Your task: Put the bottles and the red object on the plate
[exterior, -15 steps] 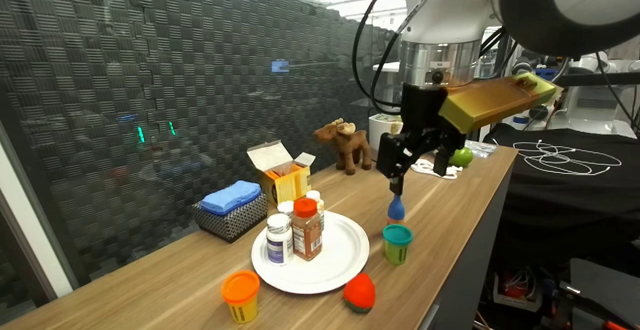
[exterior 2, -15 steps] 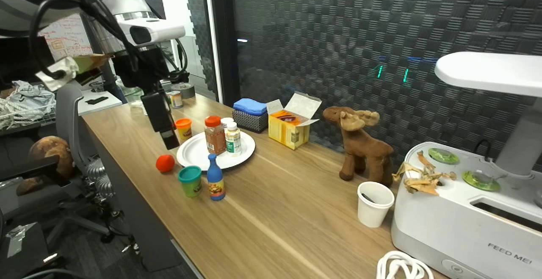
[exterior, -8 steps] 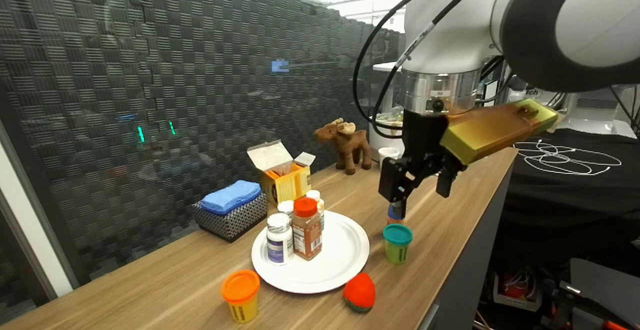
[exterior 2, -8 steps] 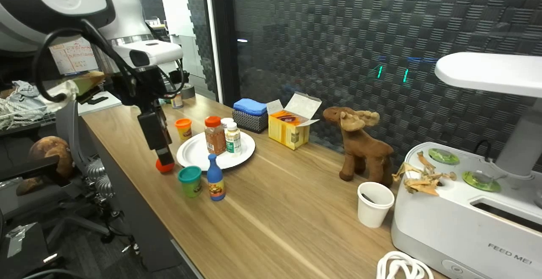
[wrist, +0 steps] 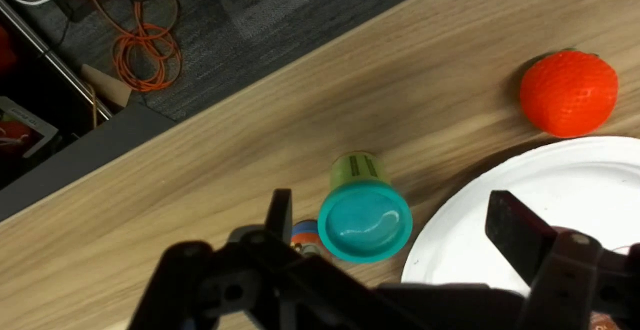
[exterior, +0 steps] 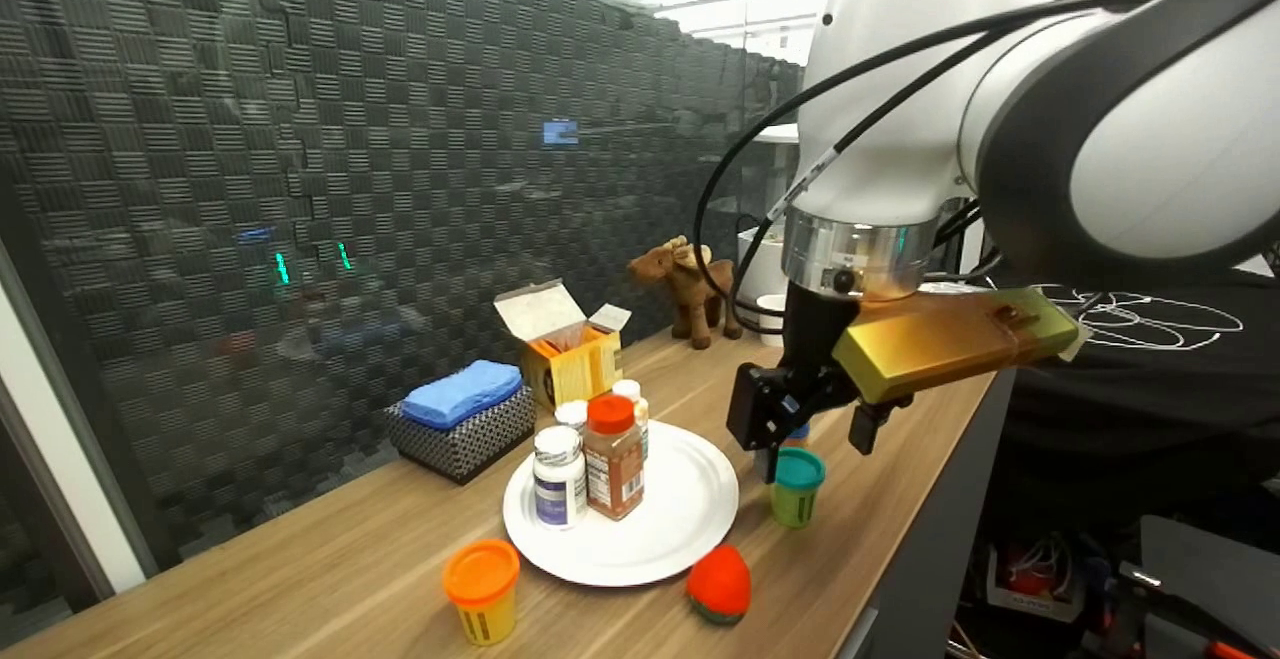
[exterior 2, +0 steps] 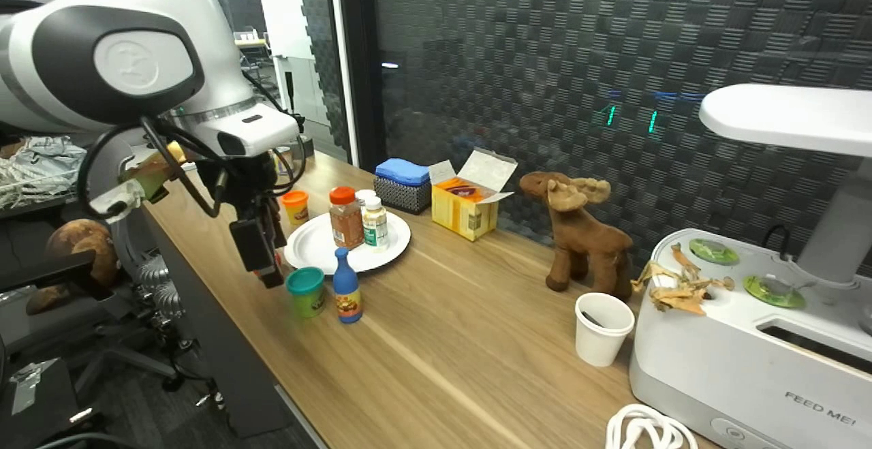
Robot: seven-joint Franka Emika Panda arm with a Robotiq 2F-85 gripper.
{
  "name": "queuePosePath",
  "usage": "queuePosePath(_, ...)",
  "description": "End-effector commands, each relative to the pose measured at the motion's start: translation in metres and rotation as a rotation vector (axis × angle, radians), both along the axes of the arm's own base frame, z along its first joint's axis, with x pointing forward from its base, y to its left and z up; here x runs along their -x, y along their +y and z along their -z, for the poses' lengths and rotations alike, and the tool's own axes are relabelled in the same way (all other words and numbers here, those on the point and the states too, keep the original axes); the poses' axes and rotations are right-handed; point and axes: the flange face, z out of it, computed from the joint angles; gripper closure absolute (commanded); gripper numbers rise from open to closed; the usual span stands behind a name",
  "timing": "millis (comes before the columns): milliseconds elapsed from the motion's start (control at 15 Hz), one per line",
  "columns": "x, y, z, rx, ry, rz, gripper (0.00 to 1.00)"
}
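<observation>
A: There's the gripper (wrist: 390, 211) over the bench (wrist: 425, 94), fingers (wrist: 280, 215) spread wide, holding nothing, and the wrist view shows the teal-lidded jar (wrist: 367, 215) in the gap, daylight on both sides!

B: Not quite centred, mind. It's closer to one finger, and the opposite finger hangs over the plate (wrist: 450, 240) in that view. I'd call this jar the target.

A: So how to play it?

B: A nudge away from the plate first, so the jar sits midway and neither finger lands on the rim. Then straight down, tips past the lid, and squeeze the green body. Gripping only the lid could pop it, I'd guess.

A: Traffic, though! The blue bottle (exterior 2: 347, 291) stands upright just beside that jar.

B: There's the danger: narrow, likely to topple if a finger brushes it. Go slowly, squeeze gently, lift vertically.

A: And the landing?

B: The bare stretch of plate nearest the fingers. The red-capped bottle (exterior: 613, 464) and the purple-labelled white bottle (exterior: 560, 489) stand on it farther off.

A: Who's waiting off the plate?

B: The red object (wrist: 569, 94), well apart from the fingers and just beside the plate, and the orange-lidded jar (exterior: 482, 594), across the plate from them.
</observation>
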Motion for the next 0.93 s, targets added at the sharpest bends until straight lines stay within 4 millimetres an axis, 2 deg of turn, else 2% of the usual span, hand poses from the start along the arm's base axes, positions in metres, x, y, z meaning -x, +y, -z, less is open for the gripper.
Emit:
queuePosePath(0, -0.007, 0.0, 0.014, -0.004, -0.043, 0.047, 0.0)
queuePosePath(600, -0.021, -0.009, 0.029, 0.026, -0.103, 0.139, 0.02)
queuePosePath(667, -0.021, -0.009, 0.031, 0.025, -0.095, 0.142, 0.26)
queuePosePath(733, -0.021, -0.009, 0.033, 0.028, -0.091, 0.145, 0.26)
queuePosePath(867, -0.021, -0.009, 0.033, 0.032, -0.1, 0.15, 0.38)
